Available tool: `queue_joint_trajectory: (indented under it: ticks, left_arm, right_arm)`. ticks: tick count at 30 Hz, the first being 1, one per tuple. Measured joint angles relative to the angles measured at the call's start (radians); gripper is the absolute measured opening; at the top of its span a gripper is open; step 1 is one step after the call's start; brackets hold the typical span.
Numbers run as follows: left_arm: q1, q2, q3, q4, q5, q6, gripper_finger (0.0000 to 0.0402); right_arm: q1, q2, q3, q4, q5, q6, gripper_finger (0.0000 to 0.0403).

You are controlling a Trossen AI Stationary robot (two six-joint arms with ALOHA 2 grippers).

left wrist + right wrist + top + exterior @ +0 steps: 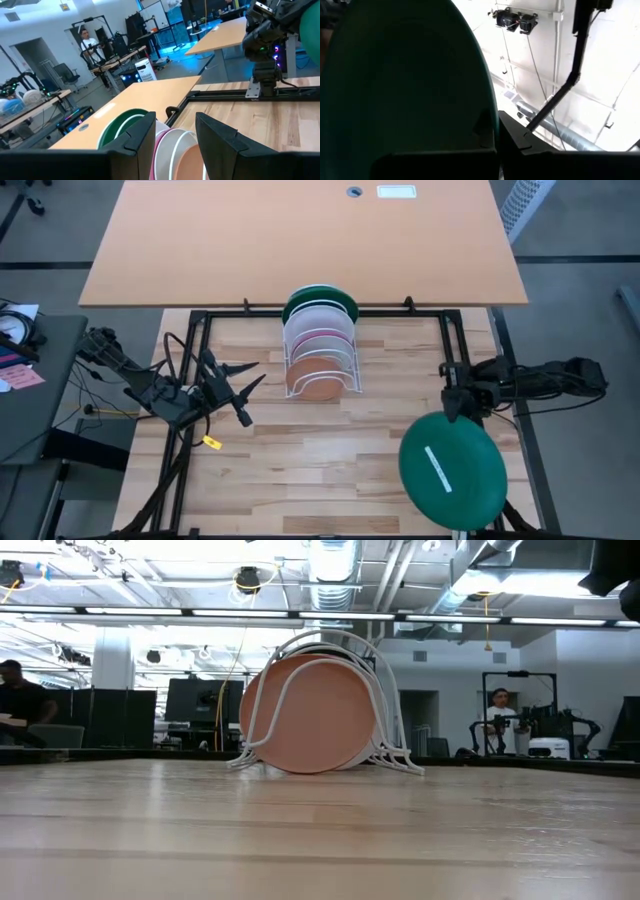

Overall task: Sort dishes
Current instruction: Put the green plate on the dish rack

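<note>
A white wire rack (320, 360) stands at the table's far middle. In its slots, on edge, are a dark green plate (322, 300) at the back, then a white plate (318, 318), a pink plate (318, 338) and a terracotta plate (312, 712) in front. A second, large dark green plate (452, 472) hangs over the near right of the table, and my right gripper (455, 412) is shut on it. My left gripper (243, 392) is open left of the rack, level, pointing at the plates (170, 150), with nothing between its fingers. My right gripper pinches the rim (493, 131) of the large dark green plate between its two fingers, at the plate's far edge (452, 420). The fingers come from the table's far side. The plate is lifted clear of the table, its broad face turned up.
A tan desk (300, 240) stands beyond the table's far edge. A black frame (200, 315) runs round the wooden top. A yellow tag (211, 442) lies near the left arm. People stand in the room behind (497, 720). Bare wood (300, 470) spreads across the near middle.
</note>
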Motion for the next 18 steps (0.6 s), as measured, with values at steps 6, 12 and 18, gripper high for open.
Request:
queue_joint_trajectory:
  ticks: [6,12,18]
  left_arm:
    - [0.0,0.0,0.0,-0.003,0.0,0.0,0.0134]
    - [0.0,0.0,0.0,-0.003,0.0,0.0,0.0135]
    - [0.0,0.0,0.0,-0.003,0.0,0.0,0.0134]
  right_arm:
    - [0.0,0.002,0.0,-0.033,0.0,-0.003,0.0002]
    - [0.0,0.002,0.0,-0.034,0.022,-0.007,0.0002]
    - [0.02,-0.002,0.049,0.004,0.189,0.001,0.0002]
